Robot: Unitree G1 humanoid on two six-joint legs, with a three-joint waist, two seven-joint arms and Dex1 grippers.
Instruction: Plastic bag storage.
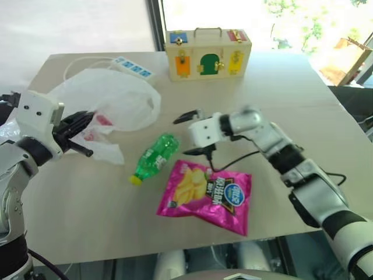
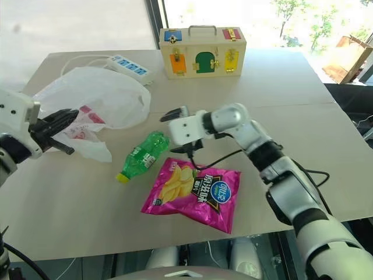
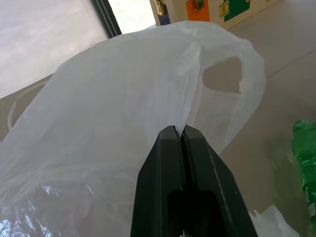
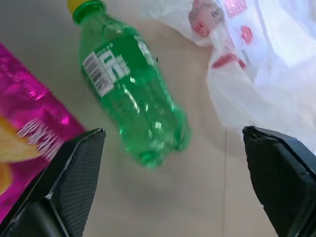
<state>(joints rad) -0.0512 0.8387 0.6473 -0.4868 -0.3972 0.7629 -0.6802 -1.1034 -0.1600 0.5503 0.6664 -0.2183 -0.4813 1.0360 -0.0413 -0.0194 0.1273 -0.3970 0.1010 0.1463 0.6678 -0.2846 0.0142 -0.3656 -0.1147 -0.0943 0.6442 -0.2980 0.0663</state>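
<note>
The plastic bag (image 1: 116, 96), thin, white and crinkly with faint red print, lies crumpled on the left part of the table. One handle loop (image 3: 222, 74) stands open. My left gripper (image 1: 81, 131) is at the bag's near left edge and is shut on a fold of the plastic bag (image 3: 123, 98); its fingers (image 3: 197, 163) are pressed together. My right gripper (image 1: 192, 134) hovers over the table's middle, pointing left with its fingers wide open. It sits just right of the green bottle (image 4: 133, 94) and holds nothing.
A green bottle (image 1: 154, 156) with a yellow cap lies between the bag and a pink chips packet (image 1: 207, 195). A wooden latch box (image 1: 207, 55) stands at the back, with a white power strip (image 1: 133, 67) and cord behind the bag. A black cable (image 1: 239, 158) runs under my right arm.
</note>
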